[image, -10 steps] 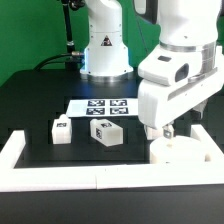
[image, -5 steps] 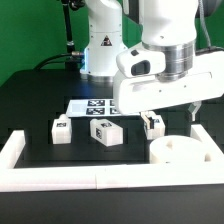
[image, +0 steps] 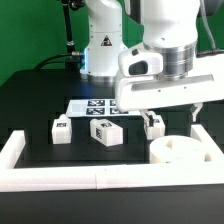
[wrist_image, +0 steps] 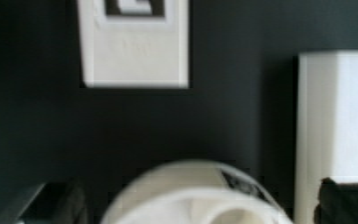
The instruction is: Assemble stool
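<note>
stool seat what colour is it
White all over; the seat shows best in the exterior view.

Bright even lighting, white plastic glaring; wrist view blurred, perhaps motion; exterior view low-resolution.

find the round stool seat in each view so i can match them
Exterior view: seat at the exterior view's right, just inside the front rail.
Wrist view: seat is the rounded white shape cut off by the frame edge.
Shared landmark: probably the tagged leg nearest the seat.
</note>
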Controlling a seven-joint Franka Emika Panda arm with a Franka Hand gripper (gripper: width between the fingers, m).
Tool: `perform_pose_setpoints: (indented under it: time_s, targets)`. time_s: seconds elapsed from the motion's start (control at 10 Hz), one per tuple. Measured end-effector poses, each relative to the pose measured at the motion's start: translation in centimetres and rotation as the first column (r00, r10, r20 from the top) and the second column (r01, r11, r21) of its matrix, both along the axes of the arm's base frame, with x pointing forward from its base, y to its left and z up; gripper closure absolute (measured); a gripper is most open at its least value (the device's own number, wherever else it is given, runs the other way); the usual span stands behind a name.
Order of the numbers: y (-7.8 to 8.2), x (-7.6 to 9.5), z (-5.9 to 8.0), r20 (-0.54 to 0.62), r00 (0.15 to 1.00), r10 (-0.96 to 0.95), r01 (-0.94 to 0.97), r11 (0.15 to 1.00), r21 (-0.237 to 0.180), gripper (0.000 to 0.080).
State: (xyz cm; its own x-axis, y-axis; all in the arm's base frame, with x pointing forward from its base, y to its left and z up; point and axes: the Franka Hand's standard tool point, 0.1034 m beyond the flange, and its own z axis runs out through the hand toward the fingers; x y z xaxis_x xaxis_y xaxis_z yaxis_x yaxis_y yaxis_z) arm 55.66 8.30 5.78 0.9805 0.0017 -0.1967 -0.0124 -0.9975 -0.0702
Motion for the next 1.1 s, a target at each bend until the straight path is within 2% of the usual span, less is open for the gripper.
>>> perform_pose_setpoints:
  time_s: [0.1,0.2,0.3,0.6,0.8,0.9,1.1]
  targets:
    - [0.2,-0.1,-0.1,0.002,1.0,0.007,-0.007,1.0,-0.01,0.015]
    - [-0.4,-0.7,-0.9,-0.015,1.0,0.028,-0.028,1.0,0.006,0.015]
    - [-0.9,-1.2,-1.1,-0.064,0.998,0.027,-0.025,0.999,0.043,0.015]
    - [-0.7,-2.0,-1.3,-0.293,0.955,0.055,-0.039,0.997,0.06,0.015]
    - [-1.9,-3.3,-2.2,-0.487,0.869,0.085,-0.073,0.996,0.043,0.015]
    - [-1.8,-3.4,-2.4,-0.569,0.818,0.082,-0.075,0.997,0.036,0.015]
    - [-1.9,-3.2,-2.9,-0.626,0.776,0.079,-0.059,0.997,0.052,0.015]
